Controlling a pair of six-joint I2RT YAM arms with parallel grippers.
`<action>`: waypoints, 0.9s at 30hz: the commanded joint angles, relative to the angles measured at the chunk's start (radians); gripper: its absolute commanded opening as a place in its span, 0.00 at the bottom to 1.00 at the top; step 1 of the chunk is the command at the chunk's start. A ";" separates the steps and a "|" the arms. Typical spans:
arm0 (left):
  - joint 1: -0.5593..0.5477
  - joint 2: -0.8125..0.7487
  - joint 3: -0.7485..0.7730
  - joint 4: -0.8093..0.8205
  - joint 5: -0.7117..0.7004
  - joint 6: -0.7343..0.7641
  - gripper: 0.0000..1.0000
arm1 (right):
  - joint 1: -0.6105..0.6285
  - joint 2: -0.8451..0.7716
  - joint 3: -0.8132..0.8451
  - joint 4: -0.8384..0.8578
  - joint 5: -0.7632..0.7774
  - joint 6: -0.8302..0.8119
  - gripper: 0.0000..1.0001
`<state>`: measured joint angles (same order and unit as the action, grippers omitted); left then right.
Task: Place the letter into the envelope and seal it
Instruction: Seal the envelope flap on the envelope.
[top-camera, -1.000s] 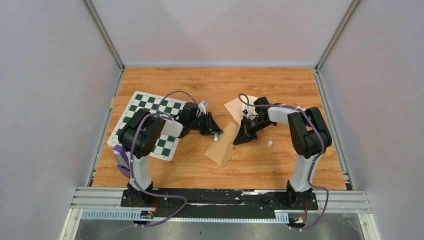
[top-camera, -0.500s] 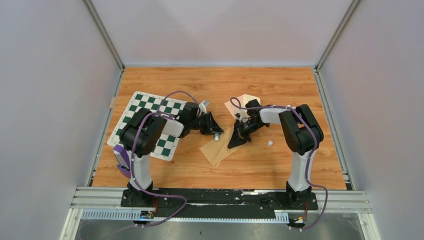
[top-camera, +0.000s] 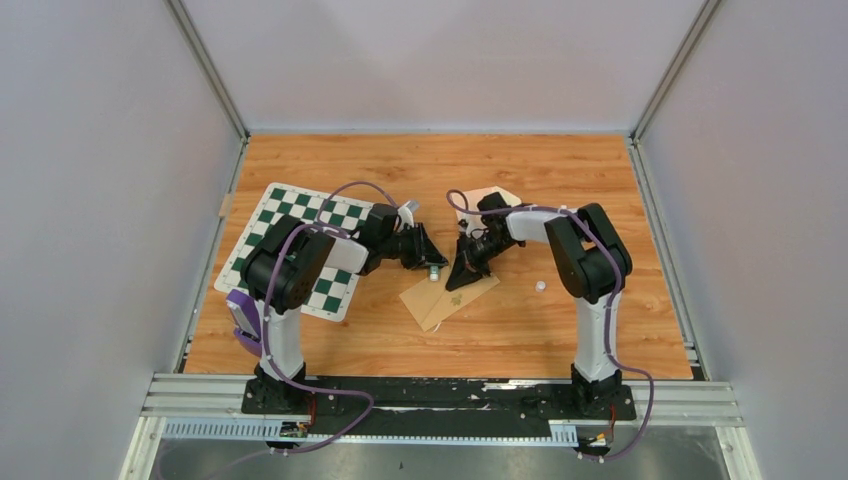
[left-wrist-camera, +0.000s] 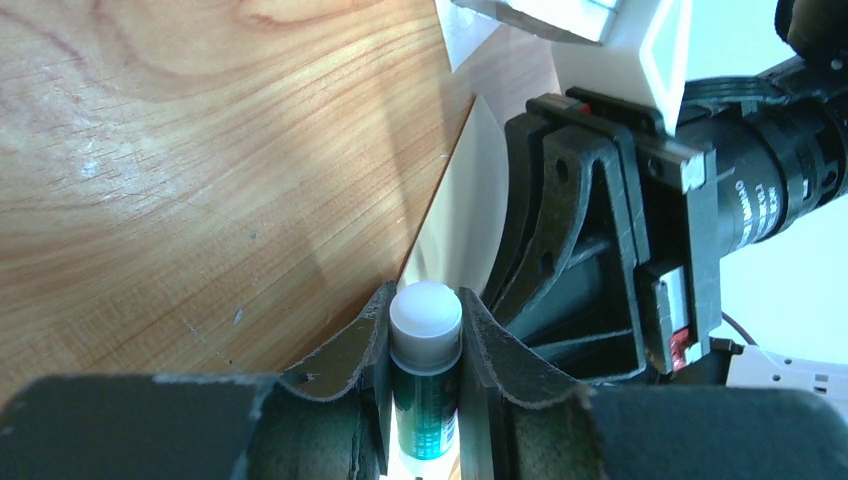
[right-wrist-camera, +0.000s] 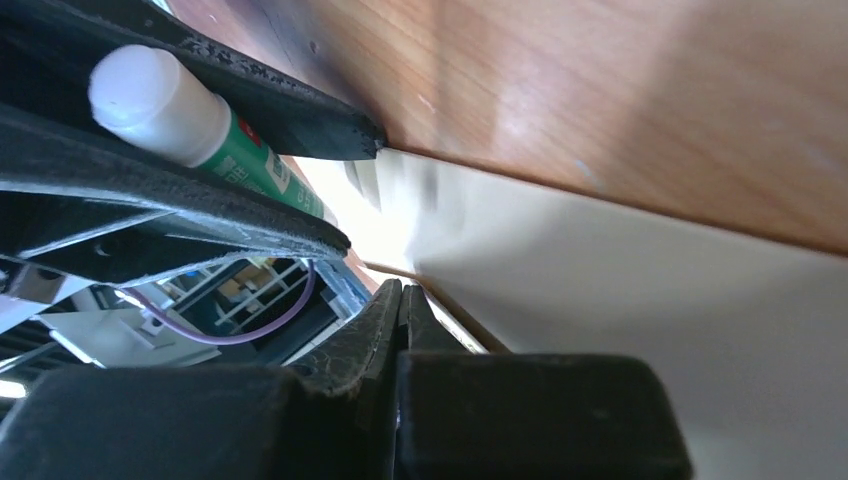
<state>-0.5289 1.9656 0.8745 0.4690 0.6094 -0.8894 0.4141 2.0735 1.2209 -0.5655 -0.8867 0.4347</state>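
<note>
Left gripper (top-camera: 432, 268): your jaws narrow, clamped on glue stick (left-wrist-camera: 425, 345), white end forward.
Right gripper (top-camera: 458, 281): jaws pressed together, tip at envelope (top-camera: 438, 306) edge.
Envelope: tan, flat on table; contents you cannot tell.
Letter (top-camera: 497, 196): on table beyond envelope, partly under right arm.

I see a wooden table (top-camera: 560, 170) with a green-and-white checkered mat (top-camera: 272, 212) lying near its left edge. A tan envelope (top-camera: 440, 302) lies around the middle, a cream paper sheet (top-camera: 497, 194) farther back, and a small white cap (top-camera: 540, 286) toward the right edge.
</note>
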 joint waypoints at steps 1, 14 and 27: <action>-0.009 0.050 -0.007 -0.105 -0.068 0.035 0.00 | 0.034 0.009 0.019 -0.030 0.050 -0.057 0.00; -0.009 0.037 -0.013 -0.128 -0.090 0.061 0.00 | 0.031 0.044 -0.053 -0.007 0.098 -0.099 0.00; 0.042 -0.404 -0.217 -0.075 -0.020 0.110 0.00 | -0.018 0.030 -0.209 0.333 -0.077 0.012 0.00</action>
<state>-0.5014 1.7390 0.7284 0.3862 0.5743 -0.8154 0.4137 2.0705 1.0920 -0.3569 -0.9955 0.3527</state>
